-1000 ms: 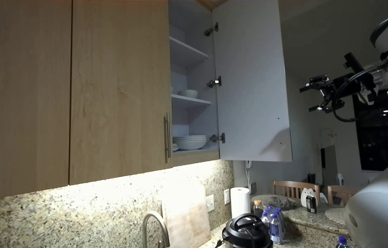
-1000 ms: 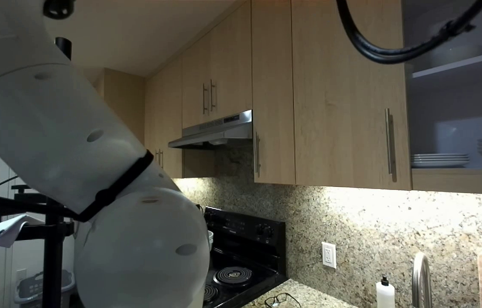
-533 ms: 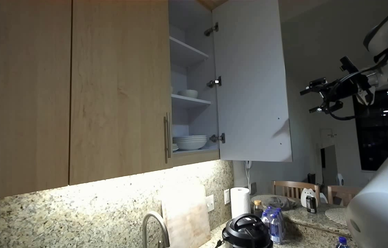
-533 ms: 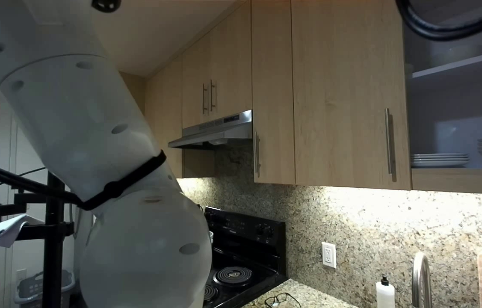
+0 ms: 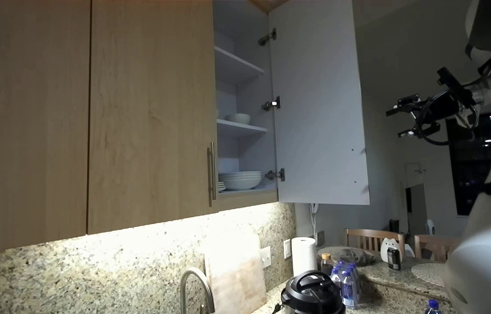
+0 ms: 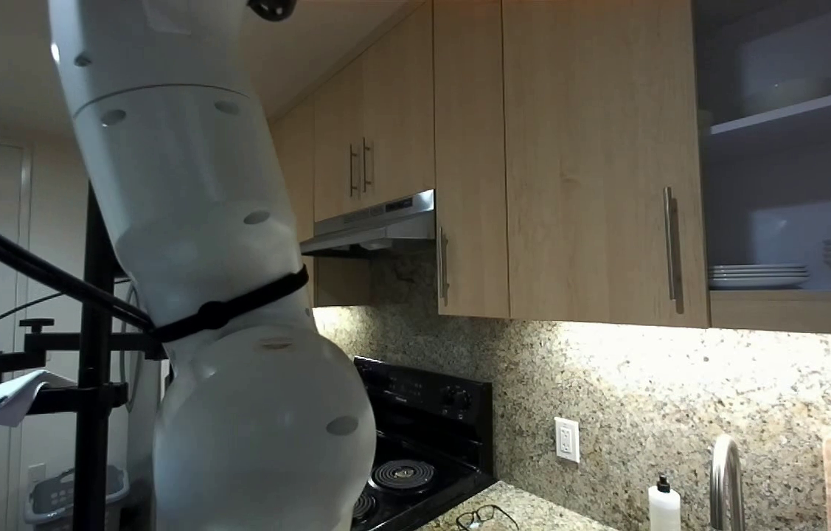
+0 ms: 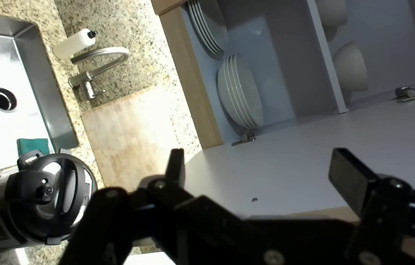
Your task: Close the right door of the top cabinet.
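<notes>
arm (image 6: 194,169) has swung more upright, pincer (image 7: 263,173) spread apart; right door (image 5: 317,104) stands wide, pale inside.

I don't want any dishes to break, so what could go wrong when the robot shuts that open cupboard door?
The open gripper faces the pale inner side of the right door, so pushing there might swing it wider open, not shut. It isn't gripping the door, so it could miss or bump the edge. If the door swings in hard, the stacked white bowls inside the top cabinet might rattle.
</notes>
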You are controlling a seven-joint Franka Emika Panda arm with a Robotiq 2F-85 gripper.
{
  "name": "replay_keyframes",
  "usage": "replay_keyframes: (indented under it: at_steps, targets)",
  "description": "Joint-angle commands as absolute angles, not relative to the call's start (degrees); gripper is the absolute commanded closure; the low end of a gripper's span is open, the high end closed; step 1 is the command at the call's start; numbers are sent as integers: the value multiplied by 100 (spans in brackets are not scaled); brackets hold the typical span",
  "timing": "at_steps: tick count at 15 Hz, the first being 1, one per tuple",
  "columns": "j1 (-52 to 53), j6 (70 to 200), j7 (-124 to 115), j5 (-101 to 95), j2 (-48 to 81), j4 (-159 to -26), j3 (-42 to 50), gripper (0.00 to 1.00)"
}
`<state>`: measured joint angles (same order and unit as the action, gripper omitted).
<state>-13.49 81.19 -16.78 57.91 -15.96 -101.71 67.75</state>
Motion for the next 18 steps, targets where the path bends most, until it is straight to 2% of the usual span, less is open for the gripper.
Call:
replay_keyframes:
  at_steps: [1,8,18]
  targets:
    - [-1142,7505,-1486,6308,-821,-9687,7464,0]
    - [259,7123,-1833,6049,-433,-9043,8858,0]
    - [2110,7490,-1896,4568,-1148,-8428,9886,0]
